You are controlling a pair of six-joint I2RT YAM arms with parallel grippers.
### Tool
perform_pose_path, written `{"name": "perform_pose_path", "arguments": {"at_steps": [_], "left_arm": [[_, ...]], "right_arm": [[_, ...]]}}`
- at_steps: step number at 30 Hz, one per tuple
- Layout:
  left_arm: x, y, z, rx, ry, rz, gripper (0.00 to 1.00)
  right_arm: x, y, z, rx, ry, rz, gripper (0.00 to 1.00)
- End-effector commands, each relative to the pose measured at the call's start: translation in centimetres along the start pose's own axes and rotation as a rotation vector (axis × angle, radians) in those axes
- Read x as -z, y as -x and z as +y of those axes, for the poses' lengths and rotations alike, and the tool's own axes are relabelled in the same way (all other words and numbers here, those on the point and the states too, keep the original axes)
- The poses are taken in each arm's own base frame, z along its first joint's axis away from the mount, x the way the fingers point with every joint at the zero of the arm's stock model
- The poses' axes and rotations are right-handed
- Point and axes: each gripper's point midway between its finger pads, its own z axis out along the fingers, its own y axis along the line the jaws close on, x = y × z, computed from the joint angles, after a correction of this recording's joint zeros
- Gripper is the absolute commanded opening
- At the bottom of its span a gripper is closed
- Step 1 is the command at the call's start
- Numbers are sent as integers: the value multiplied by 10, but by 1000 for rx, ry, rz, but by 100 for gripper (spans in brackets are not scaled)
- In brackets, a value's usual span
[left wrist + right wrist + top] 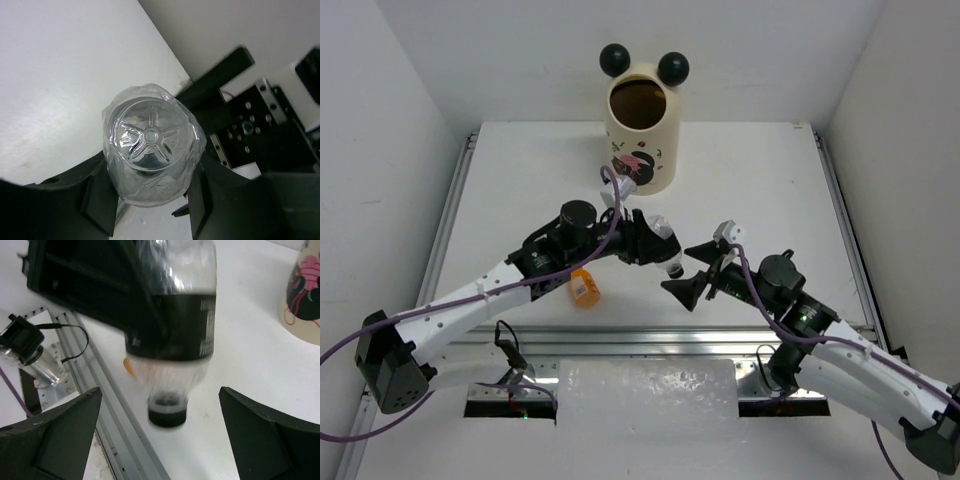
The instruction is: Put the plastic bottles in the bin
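Since the left jaws pinch the clear bottle point(152, 145) and the right jaws gape empty, it may slip short of the twelve-o'clock bin point(642, 160).

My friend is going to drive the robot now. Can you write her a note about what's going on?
Left claw: shut on the clear bottle with the dark label, held above the table.
Right claw: open, empty, close to that bottle's black cap.
Orange bottle: lying on the table under the left arm.
Bin: upright at the far side.
Done: cannot tell, the bin's inside is too dark.
Left: put the clear bottle in the bin, then the orange one.
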Motion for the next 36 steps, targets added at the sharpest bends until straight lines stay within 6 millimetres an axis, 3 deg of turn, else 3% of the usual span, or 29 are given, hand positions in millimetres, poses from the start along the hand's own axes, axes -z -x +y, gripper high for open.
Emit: {"name": "perform_pose_path", "arguments": {"at_steps": [1, 2, 3, 5, 8, 11, 14, 15, 19, 22, 25, 26, 29, 32, 33, 34, 35, 36], "left_arm": [[18, 66, -5, -50, 148, -212, 0], [26, 89, 16, -46, 296, -312, 0], [31, 102, 25, -55, 372, -357, 0], [49, 143, 47, -64, 577, -513, 0], [59, 199, 65, -94, 705, -660, 0], [60, 256, 85, -97, 719, -759, 0], [49, 303, 107, -106, 749, -802, 0], [36, 321, 114, -126, 759, -807, 0], [-3, 348, 140, -171, 732, -745, 2], [-31, 357, 160, -170, 703, -688, 19], [-46, 360, 172, -143, 707, -647, 52], [-46, 359, 171, -138, 704, -642, 71], [-33, 357, 158, -116, 683, -662, 100], [7, 352, 121, -98, 646, -709, 100], [17, 349, 113, -93, 647, -710, 100], [40, 348, 96, -88, 644, -739, 100], [50, 340, 91, -84, 654, -722, 100], [63, 335, 86, -80, 667, -722, 100]], "right_arm": [[9, 9, -14, -14, -102, -22, 99], [12, 2, -23, -27, -153, -8, 99], [18, -1, -39, -52, -251, -9, 99], [30, -17, -51, -77, -335, 21, 99], [41, -24, -57, -86, -380, 23, 99], [48, -25, -58, -77, -389, 39, 99], [53, -26, -56, -75, -386, 49, 99], [54, -26, -55, -75, -383, 48, 99], [56, -28, -54, -71, -377, 52, 99], [56, -27, -53, -65, -370, 51, 99], [54, -26, -50, -64, -354, 66, 99], [53, -27, -49, -66, -344, 73, 99], [45, -30, -45, -79, -317, 98, 99], [25, -39, -37, -115, -257, 148, 99], [16, -33, -31, -130, -225, 135, 99], [4, -48, -28, -166, -197, 196, 99], [-7, -45, -25, -181, -174, 184, 99], [-22, -56, -19, -236, -143, 244, 99]]}}
